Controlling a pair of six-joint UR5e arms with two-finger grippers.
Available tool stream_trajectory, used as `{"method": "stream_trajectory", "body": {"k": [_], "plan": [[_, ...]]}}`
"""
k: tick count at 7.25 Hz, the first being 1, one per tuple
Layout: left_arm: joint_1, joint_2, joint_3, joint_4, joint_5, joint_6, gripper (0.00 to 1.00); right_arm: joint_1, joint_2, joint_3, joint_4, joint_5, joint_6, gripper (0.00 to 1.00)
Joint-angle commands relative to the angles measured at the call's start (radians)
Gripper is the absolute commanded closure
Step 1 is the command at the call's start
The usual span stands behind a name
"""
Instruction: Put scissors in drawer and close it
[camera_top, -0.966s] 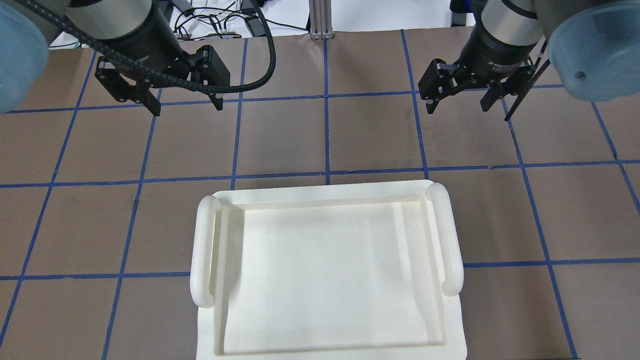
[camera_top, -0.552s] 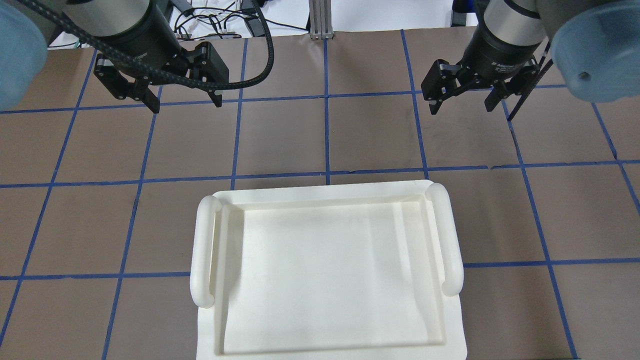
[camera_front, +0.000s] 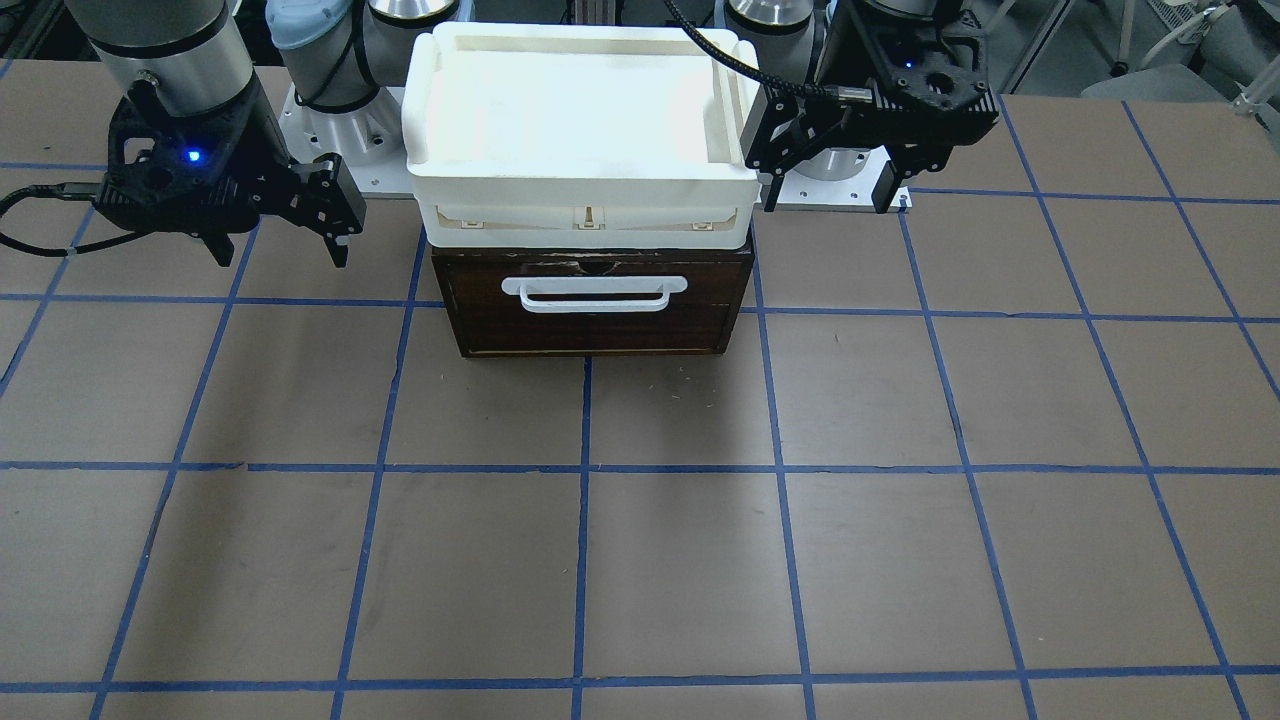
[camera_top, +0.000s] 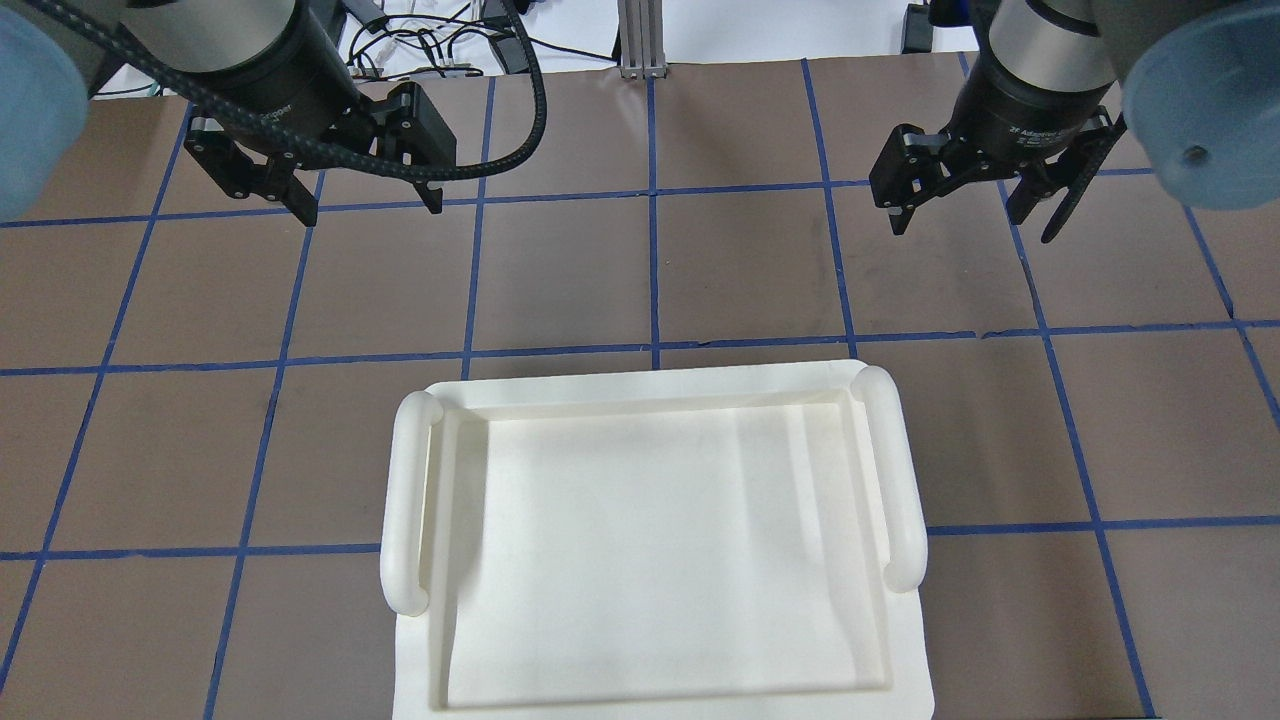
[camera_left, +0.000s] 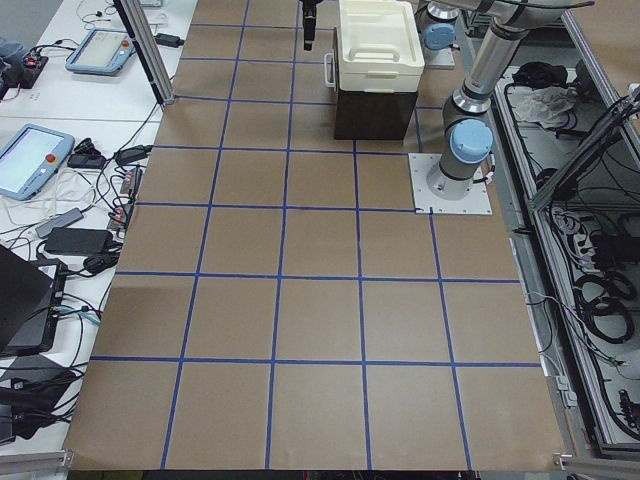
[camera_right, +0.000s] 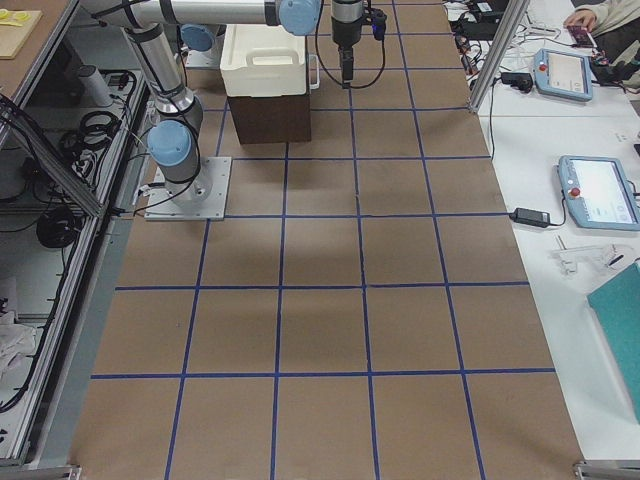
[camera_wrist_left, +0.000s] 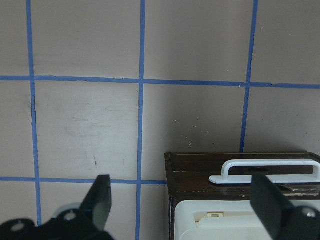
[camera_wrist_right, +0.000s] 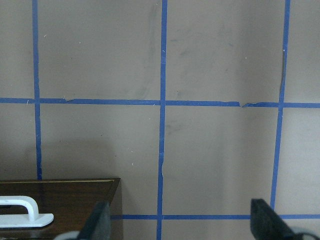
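The drawer (camera_front: 595, 318) has a dark brown front with a white bar handle (camera_front: 595, 293). It looks pushed in, and its interior does not show. It also shows in the left wrist view (camera_wrist_left: 200, 170) and the right wrist view (camera_wrist_right: 75, 197). The scissors are not in any view. My left gripper (camera_top: 372, 208) is open and empty, hovering beside the drawer's front (camera_front: 828, 200). My right gripper (camera_top: 960, 222) is open and empty, hovering on the other side (camera_front: 282, 255).
A white tray-box (camera_top: 640, 385) with two rounded handles sits on top of the drawer unit (camera_front: 585, 195). The brown table with blue tape grid (camera_front: 680, 560) stretches in front. Tablets and cables lie on the side benches (camera_left: 40, 160).
My right gripper has shifted a little to the right in the overhead view, still open. My left gripper has barely moved.
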Motion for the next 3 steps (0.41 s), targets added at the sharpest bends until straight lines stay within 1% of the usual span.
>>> {"method": "stream_trajectory", "body": {"k": [1, 3], "plan": [[0.000, 0.007, -0.004, -0.002, 0.002, 0.000, 0.00, 0.000, -0.001, 0.000, 0.013, 0.012, 0.000, 0.00], [0.000, 0.008, -0.008, -0.004, 0.002, 0.000, 0.00, 0.000, -0.004, 0.000, 0.026, -0.006, 0.004, 0.00]]}}
